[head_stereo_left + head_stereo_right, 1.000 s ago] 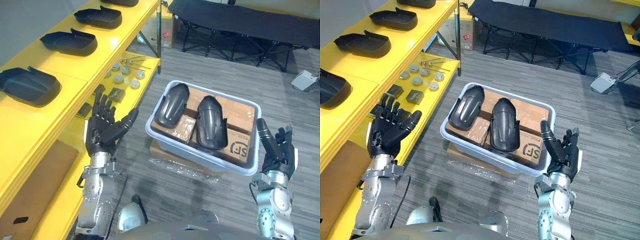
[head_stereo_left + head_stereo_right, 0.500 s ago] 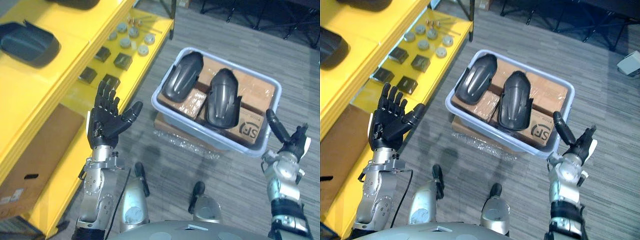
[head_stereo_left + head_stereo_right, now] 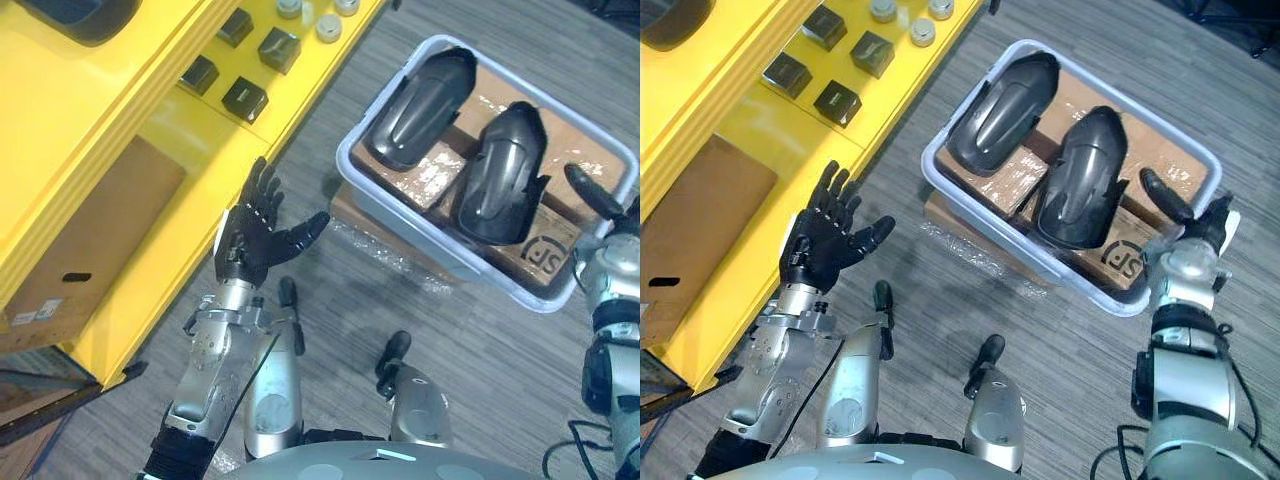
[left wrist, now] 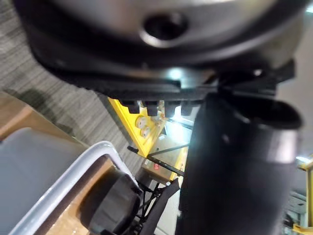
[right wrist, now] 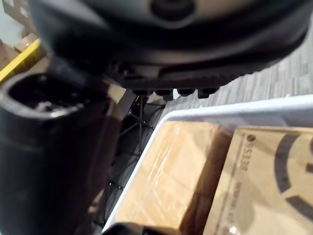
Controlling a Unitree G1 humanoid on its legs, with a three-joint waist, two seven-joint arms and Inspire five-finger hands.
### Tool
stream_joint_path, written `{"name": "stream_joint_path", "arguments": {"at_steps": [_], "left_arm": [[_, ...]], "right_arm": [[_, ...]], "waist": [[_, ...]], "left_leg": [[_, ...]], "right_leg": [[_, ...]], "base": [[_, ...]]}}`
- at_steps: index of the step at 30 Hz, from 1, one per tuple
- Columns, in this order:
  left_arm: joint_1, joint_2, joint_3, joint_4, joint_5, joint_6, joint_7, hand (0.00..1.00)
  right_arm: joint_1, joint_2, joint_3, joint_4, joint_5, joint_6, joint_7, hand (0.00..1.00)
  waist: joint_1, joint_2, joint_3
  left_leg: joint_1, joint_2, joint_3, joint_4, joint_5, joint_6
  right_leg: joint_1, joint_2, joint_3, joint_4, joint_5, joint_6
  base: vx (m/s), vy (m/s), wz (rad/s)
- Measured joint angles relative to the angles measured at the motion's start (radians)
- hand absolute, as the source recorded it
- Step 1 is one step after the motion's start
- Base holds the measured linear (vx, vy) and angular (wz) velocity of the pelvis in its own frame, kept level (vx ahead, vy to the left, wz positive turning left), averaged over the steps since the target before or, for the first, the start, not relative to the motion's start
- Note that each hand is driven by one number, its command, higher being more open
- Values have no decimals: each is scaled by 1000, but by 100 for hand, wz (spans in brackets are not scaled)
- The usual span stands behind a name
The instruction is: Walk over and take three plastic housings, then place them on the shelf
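Two dark plastic housings [image 3: 420, 95] [image 3: 505, 170] lie side by side, hollow side down, on cardboard boxes inside a grey bin [image 3: 400, 215] on the floor. Another dark housing [image 3: 70, 15] rests on the top of the yellow shelf [image 3: 150, 120]. My left hand [image 3: 255, 240] is raised palm up between the shelf and the bin, open and holding nothing. At the bin's near right corner my right hand [image 3: 1200, 228] is also open, thumb stretched out over the rim, touching no housing.
Small black blocks [image 3: 245, 98] and round discs [image 3: 923, 32] lie on the shelf's lower board, with a brown cardboard sheet [image 3: 90, 240] beside them. The bin stands on a plastic-wrapped carton [image 3: 390, 245]. Grey striped floor [image 3: 330, 330] runs between shelf and bin.
The camera has come closer and looks down more steeply, so the whole scene has shifted. The right hand now stands against the bin's right corner. Both hands remain open.
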Motion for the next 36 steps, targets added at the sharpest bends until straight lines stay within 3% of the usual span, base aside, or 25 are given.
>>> {"name": "stream_joint_path", "arguments": {"at_steps": [7,19,20,28,32,36], "left_arm": [[-7,0,4,13,-1,-22,25,100],[-1,1,7,20,-10,-36,19,100],[-1,1,7,20,-11,-37,19,100],[7,0,10,22,-44,-41,19,100],[24,0,8,23,-45,-42,18,100],[35,1,10,23,-44,-85,43,100]], "right_arm": [[-98,-80,45,100,-70,65,29,100],[-175,-90,69,223,-234,193,111,100],[-179,-92,84,227,-252,193,116,0],[-183,-187,177,237,-419,213,143,0],[-184,-190,216,237,-482,217,161,0],[-183,-183,234,240,-506,232,182,0]], "waist": [[31,29,36],[46,30,37],[46,30,37],[59,47,42],[57,49,41],[69,52,42]], "left_leg": [[-15,-4,-18,2,5,1],[-11,-7,-30,-104,86,-3],[-10,-7,-32,-119,98,-3],[8,-24,-37,-203,144,5],[8,-30,-38,-208,150,7],[8,-34,-39,-220,162,1]], "right_leg": [[-6,0,-5,15,-10,-6],[-74,-10,-16,102,-50,-22],[-82,-11,-16,110,-53,-23],[-123,-34,-18,174,-78,-24],[-131,-45,-19,193,-88,-24],[-140,-50,-20,205,-93,-23]], "base": [[-10,8,6],[-19,-12,4],[-46,-21,4],[-32,-27,5],[-3,-42,4],[12,-49,3]]}}
